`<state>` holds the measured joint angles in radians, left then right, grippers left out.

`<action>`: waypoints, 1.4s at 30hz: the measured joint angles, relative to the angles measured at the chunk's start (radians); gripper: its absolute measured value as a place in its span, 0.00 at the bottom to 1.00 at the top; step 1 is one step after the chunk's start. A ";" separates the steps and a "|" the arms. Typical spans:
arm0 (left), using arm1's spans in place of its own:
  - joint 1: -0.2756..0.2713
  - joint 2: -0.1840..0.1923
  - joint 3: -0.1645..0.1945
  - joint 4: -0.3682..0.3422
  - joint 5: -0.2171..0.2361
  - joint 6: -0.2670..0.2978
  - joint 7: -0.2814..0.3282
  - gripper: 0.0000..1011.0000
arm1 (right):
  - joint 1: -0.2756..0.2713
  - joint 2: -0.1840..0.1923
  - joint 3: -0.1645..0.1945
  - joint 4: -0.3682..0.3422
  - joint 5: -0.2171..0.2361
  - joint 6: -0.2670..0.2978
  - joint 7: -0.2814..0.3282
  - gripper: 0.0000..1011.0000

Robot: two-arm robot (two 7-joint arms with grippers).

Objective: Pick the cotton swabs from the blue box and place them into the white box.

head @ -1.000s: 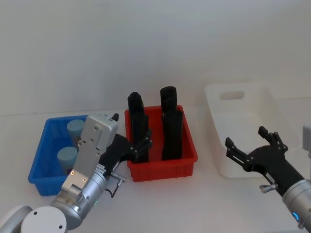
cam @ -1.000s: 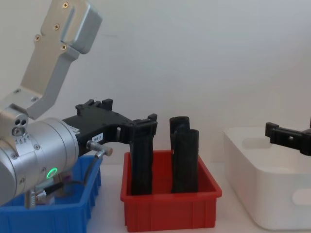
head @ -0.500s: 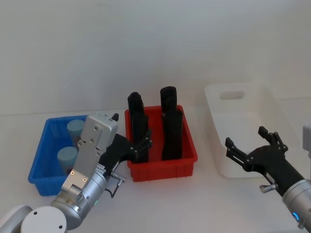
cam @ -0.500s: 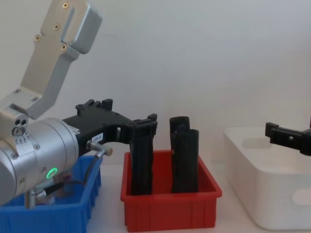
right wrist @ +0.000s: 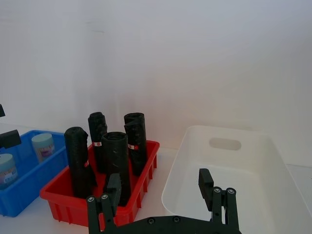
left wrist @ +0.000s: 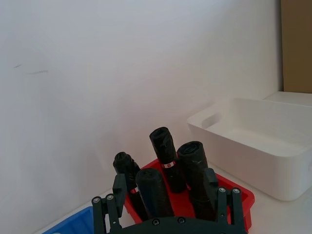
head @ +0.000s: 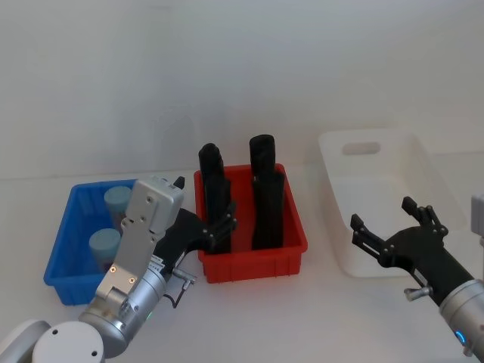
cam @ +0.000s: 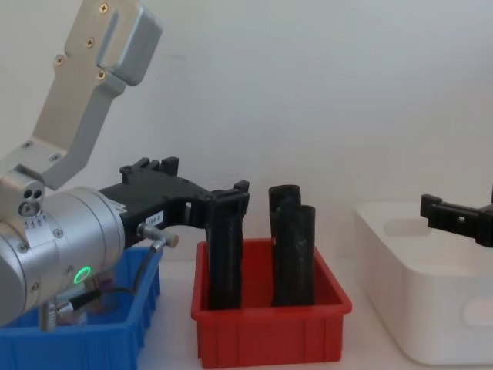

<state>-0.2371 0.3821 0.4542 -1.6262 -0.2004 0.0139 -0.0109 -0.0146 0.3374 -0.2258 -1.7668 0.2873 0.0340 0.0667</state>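
Along the far edge of the white table (head: 318,318), hard by the wall, three bins in a row: toward the left end the blue box (head: 62,253), in the middle a red bin (head: 253,262), toward the right end the white box (head: 378,185), taller than the other two, handle slot in its far wall. Inside the blue box, the cotton swabs (head: 104,243) — two jars with pale blue lids, both upright, one near the far wall and one nearer the front, apart from each other, partly hidden behind the left arm. In the red bin, four tall black rolls (head: 262,181) on end, two in front and two behind. Left gripper (head: 221,225) raised above the table, reaching from over the blue box's right side toward the red bin's left front corner; fingers spread wide and holding nothing, tips level with the top of the nearest roll and just beside it — touching or not, cannot tell. From the left wrist, the rolls framed between the two parted fingers, with the white box well beyond. Right gripper (head: 382,213) hanging over the white box's front left corner, just above rim height in the chest view, likewise released and empty, fingers well apart. From the right wrist, both jars visible in the blue box on the far side of the red bin
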 joint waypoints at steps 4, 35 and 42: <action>0.000 0.000 0.000 0.000 0.000 0.000 0.000 0.99 | 0.000 0.000 0.000 0.000 0.000 0.000 0.000 0.99; 0.000 0.000 0.000 0.000 0.000 0.000 0.000 0.99 | 0.000 0.000 0.000 0.000 0.000 0.000 0.000 0.99; 0.000 0.000 0.000 0.000 0.000 0.000 0.000 0.99 | 0.000 0.000 0.000 0.000 0.000 0.000 0.000 0.99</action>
<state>-0.2371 0.3821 0.4542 -1.6262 -0.2004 0.0139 -0.0109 -0.0147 0.3375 -0.2259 -1.7667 0.2874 0.0340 0.0668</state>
